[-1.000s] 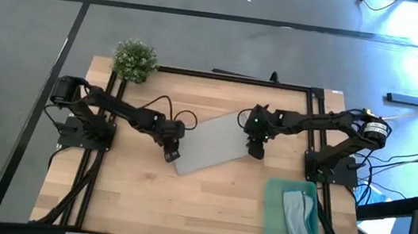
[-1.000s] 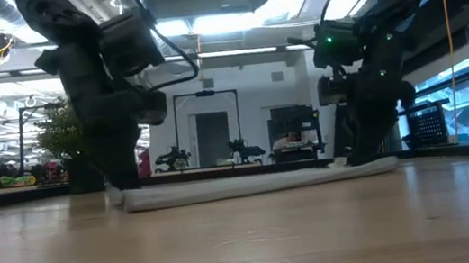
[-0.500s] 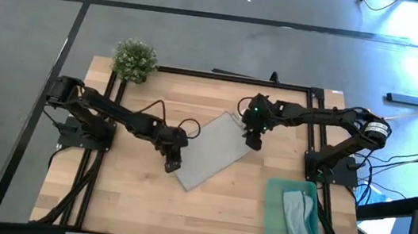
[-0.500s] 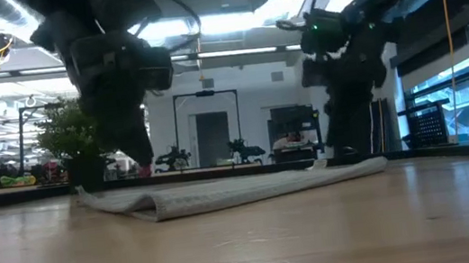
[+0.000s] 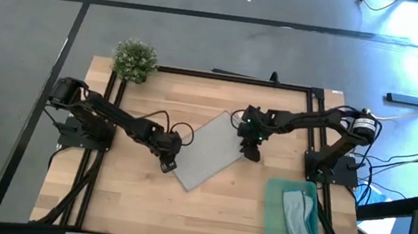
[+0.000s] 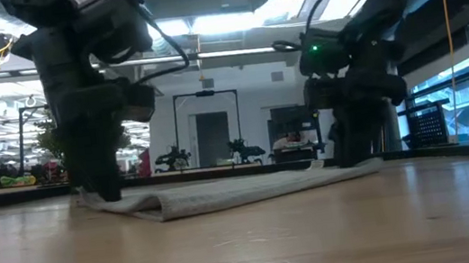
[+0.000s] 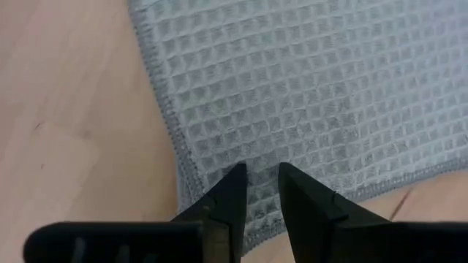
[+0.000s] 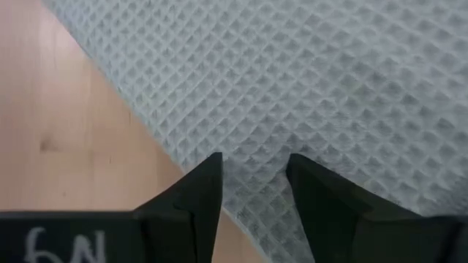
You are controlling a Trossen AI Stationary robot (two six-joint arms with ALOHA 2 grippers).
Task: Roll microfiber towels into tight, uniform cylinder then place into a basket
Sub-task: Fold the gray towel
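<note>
I see the grey towel [image 5: 207, 149] flat between pincers: left pincer [image 5: 167, 162] resting part open at its 8 o'clock corner, right pincer [image 5: 252, 151] likewise at its 3 o'clock edge. Two towels counted; one basket [image 5: 271, 212].

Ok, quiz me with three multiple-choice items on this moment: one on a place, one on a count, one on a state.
1. Where does the green basket sit?
A. by the plant
B. in the table's near right corner
C. under the left arm

2. How many towels lie inside the basket?
A. none
B. one
C. two

3. How does the grey towel on the table lie?
A. rolled into a tight cylinder
B. hanging in the air
C. spread flat, skewed to the table's edges

Answers:
1 B: the high view shows the basket low on the right, far from the plant.
2 B: a single pale towel rests in it.
3 C: it lies flat and unrolled, with the left gripper at one corner and the right gripper at its opposite edge, each one's fingers astride the cloth.
</note>
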